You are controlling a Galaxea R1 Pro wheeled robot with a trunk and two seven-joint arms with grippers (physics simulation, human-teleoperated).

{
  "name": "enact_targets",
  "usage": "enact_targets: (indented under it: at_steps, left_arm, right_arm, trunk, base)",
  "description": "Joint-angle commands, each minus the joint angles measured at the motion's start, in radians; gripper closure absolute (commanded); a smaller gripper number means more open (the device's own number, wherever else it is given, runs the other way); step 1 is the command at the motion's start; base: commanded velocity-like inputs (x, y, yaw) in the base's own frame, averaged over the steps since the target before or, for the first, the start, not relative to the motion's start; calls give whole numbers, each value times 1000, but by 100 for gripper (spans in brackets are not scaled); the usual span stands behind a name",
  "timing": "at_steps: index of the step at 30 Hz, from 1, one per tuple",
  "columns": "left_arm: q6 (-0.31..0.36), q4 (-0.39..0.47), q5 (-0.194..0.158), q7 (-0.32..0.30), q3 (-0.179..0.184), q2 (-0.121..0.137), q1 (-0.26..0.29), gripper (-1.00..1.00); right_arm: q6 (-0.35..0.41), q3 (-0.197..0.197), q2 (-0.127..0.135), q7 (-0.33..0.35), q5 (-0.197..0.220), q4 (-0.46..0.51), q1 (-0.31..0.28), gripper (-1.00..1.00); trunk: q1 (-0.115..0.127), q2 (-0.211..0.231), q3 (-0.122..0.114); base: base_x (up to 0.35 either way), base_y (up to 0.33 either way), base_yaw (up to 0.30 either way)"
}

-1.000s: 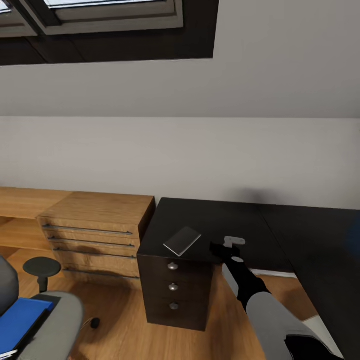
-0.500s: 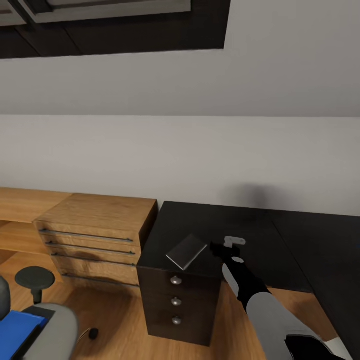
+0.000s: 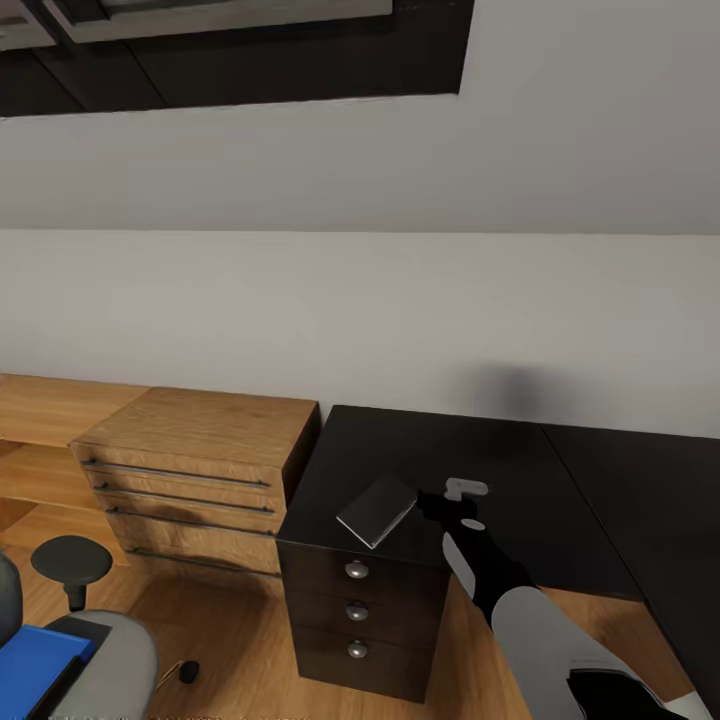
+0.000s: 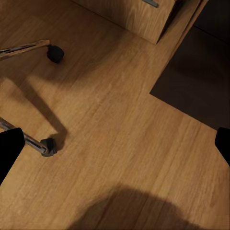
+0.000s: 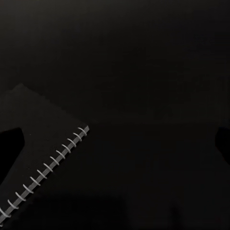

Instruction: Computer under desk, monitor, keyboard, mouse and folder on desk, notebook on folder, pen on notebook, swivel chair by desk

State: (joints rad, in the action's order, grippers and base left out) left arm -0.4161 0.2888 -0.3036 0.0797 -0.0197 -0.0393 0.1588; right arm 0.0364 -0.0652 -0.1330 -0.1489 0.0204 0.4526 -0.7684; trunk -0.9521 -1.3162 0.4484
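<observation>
Blue shows at the lower left of the head view: the folder [image 3: 35, 660] lies flat on the seat of the chair [image 3: 115, 655], whose round black armrest pad stands just beside it. No writing or label can be read on anything here. To the right stands a light-wood chest [image 3: 195, 470] with long bar handles, and next to it the desk [image 3: 470, 455], glossy black, with three round silver knobs down its drawer unit. On the desk's near left corner, above the drawers, lies the notebook [image 3: 377, 509], thin, grey and plain-covered, turned at an angle to the edge; the right wrist view shows pale spiral binding along one side of it [image 5: 43, 175]. Just right of the notebook the right gripper [image 3: 452, 497] hovers over the desk top, its fingers spread apart and closed on nothing. In the left wrist view the left gripper [image 4: 115, 148] hangs above the wood floor [image 4: 120, 124], fingers wide apart, with chrome chair legs and black castors [image 4: 48, 146] below.
</observation>
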Motion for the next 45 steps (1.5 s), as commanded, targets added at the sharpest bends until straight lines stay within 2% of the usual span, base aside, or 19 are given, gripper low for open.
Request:
enact_targets:
  at_steps: [1, 18, 33, 45]
  left_arm:
    - [-3, -1, 3, 3, -2, -1, 1, -100]
    - [-3, 0, 3, 3, -2, -1, 1, -100]
    - [-3, -1, 4, 3, -2, -4, 1, -100]
    - [-3, -1, 4, 3, -3, -4, 1, -100]
  right_arm:
    - [4, -3, -1, -1, 2, 0, 0, -100]
    - [3, -2, -2, 0, 1, -14, 0, -100]
    - [2, -1, -2, 1, -2, -28, 0, -100]
    - [2, -1, -2, 1, -2, -41, 0, -100]
  trunk:
    - [0, -1, 1]
    - [0, -1, 9]
    - [0, -1, 10]
    - [0, -1, 10]
  base:
    - [2, 0, 214]
    - [0, 0, 243]
    - [100, 0, 17]
    - [287, 0, 0]
